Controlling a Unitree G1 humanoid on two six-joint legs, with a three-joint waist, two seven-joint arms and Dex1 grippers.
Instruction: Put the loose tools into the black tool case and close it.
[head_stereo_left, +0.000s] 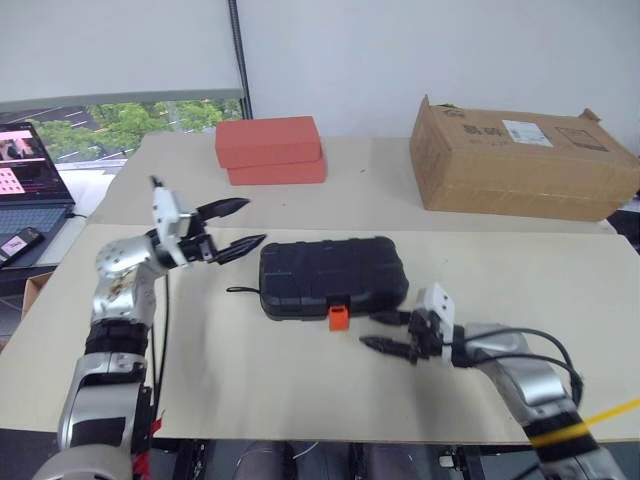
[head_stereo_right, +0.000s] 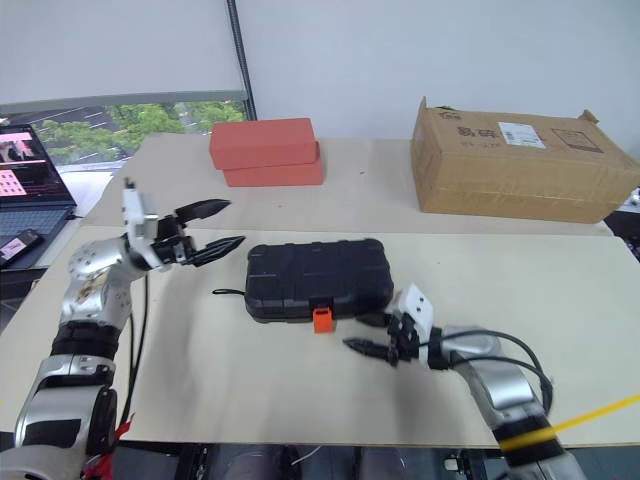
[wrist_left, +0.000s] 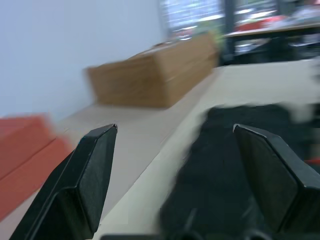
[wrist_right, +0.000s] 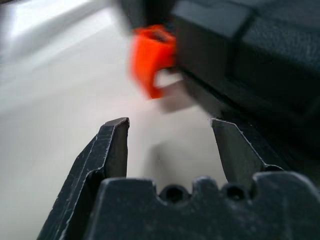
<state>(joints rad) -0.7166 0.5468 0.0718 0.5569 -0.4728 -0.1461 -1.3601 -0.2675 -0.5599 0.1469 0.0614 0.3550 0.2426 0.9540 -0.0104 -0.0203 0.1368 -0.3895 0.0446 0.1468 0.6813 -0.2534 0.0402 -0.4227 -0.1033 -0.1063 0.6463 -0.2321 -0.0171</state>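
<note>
A black tool case (head_stereo_left: 333, 278) lies shut in the middle of the table (head_stereo_left: 300, 380), its orange latch (head_stereo_left: 339, 317) facing the robot. The latch may not be fully fastened; a bump from the nearby right tool (head_stereo_left: 392, 335) could pop it or shove the case. That tool lies low, just beside the latch, open and empty. The left tool (head_stereo_left: 240, 226) hovers raised beside the case's left end, wide open, holding nothing.
</note>
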